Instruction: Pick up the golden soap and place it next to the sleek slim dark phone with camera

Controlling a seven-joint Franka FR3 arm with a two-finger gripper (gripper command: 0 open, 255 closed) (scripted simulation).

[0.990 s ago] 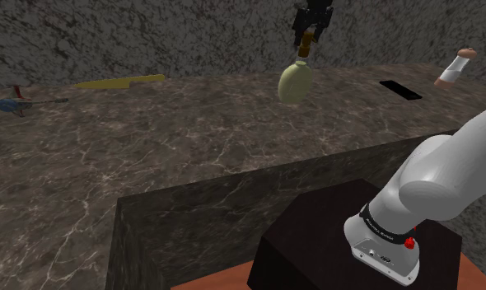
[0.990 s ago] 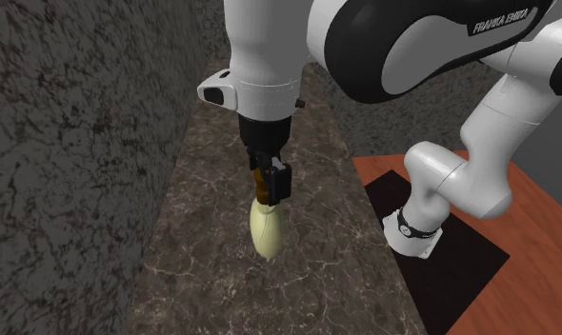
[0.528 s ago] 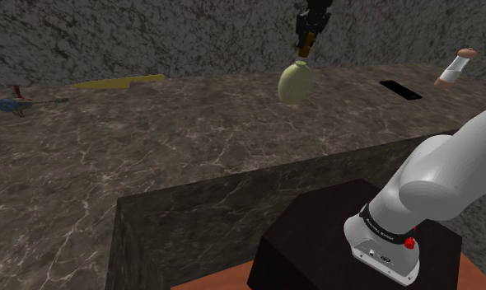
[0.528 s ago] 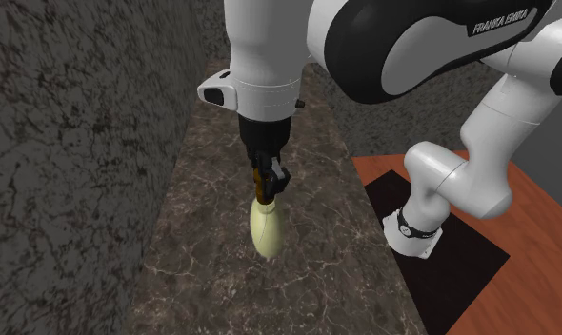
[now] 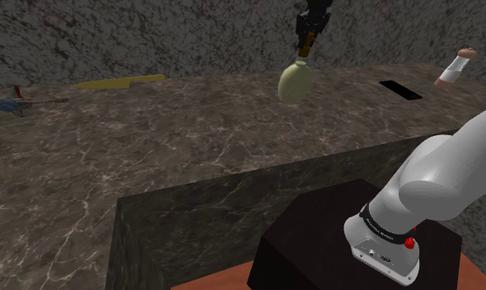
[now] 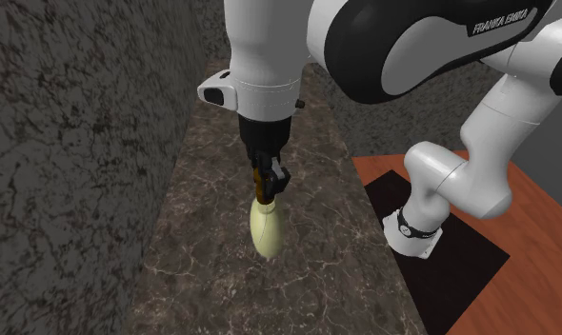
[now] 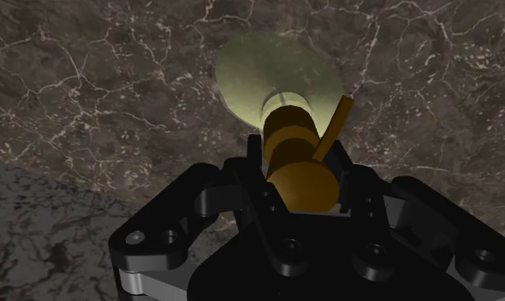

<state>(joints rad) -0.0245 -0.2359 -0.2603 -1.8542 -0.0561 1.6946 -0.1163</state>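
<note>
Wrist view has the gripper (image 7: 302, 190) clenched on the golden pump neck of the soap bottle (image 7: 276, 77), likely because its upright body is too wide; the shoulder view puts the dark phone (image 5: 400, 90) well apart at its three o'clock.

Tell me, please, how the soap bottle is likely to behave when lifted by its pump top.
The soap bottle will probably hang and swing, since the gripper clasps only its narrow golden pump, above the wide egg-shaped body. The round pump looks smooth, so it may twist or slip. Its rounded body could tip when set down on the counter.
</note>
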